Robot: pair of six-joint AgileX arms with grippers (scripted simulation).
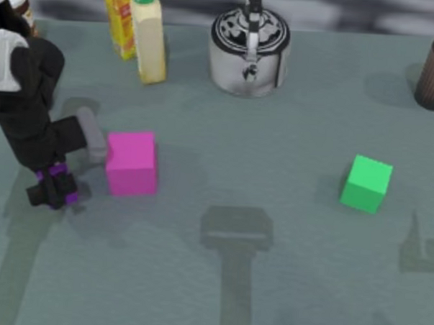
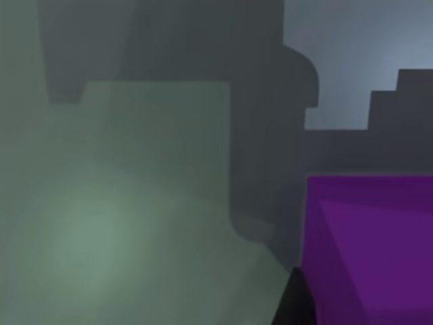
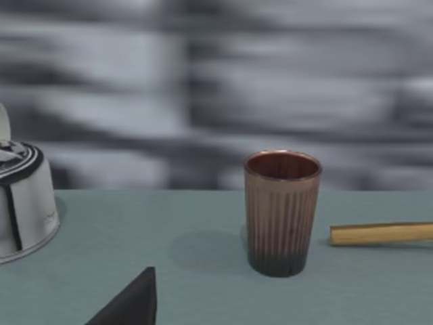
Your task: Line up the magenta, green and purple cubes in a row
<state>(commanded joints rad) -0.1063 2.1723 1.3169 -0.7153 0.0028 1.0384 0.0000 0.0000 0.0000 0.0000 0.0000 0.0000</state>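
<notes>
Your left gripper (image 1: 55, 186) is gripping the small violet-purple matte cube (image 2: 369, 247) in its jaws, just left of the large magenta-pink matte cube (image 1: 131, 162). The bright green matte cube (image 1: 366, 183) is sitting far right. Risk: a crooked release nudging magenta.

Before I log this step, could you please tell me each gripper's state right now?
Left gripper: shut on the purple cube, left of the magenta cube.
Right gripper: out of the top view; state cannot be told.
</notes>
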